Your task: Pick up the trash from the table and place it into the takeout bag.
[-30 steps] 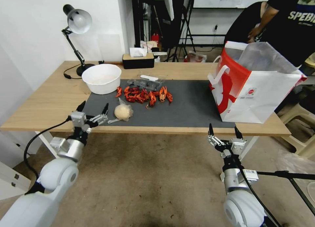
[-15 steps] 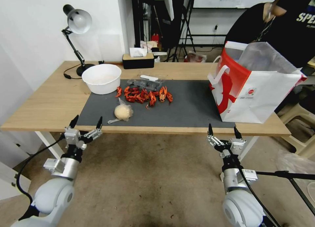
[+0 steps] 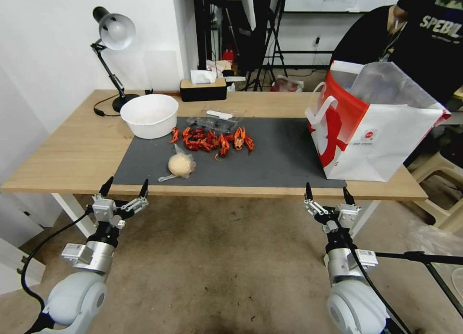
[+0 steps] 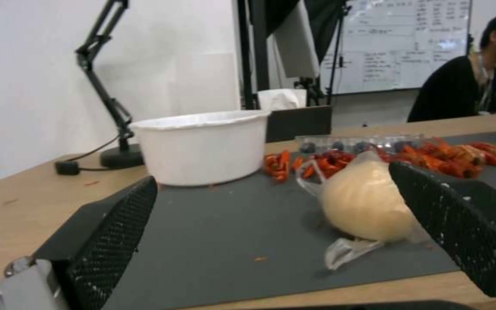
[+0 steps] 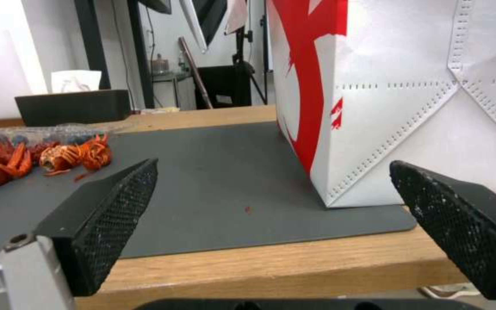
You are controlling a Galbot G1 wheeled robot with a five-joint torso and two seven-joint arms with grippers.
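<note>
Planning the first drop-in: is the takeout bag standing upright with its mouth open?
Yes. The takeout bag stands upright on the table, its base flat, its mouth gaping open at the top.

My left gripper point(image 3: 124, 187) and right gripper point(image 3: 326, 192) hang spread wide just in front of the table point(image 3: 72, 150) edge. Wrapped wad point(image 3: 181, 164) just beyond my left; bag point(image 3: 381, 141) beyond my right.

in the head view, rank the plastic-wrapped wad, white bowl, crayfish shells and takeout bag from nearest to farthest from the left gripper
From the open left gripper, held just in front of the table's near edge:
1. Plastic-wrapped wad, near edge of the mat, just ahead to the right.
2. White bowl, at the mat's far left corner.
3. Crayfish shells, mid-mat; close to the bowl in range, slightly farther.
4. Takeout bag, far right end.
</note>
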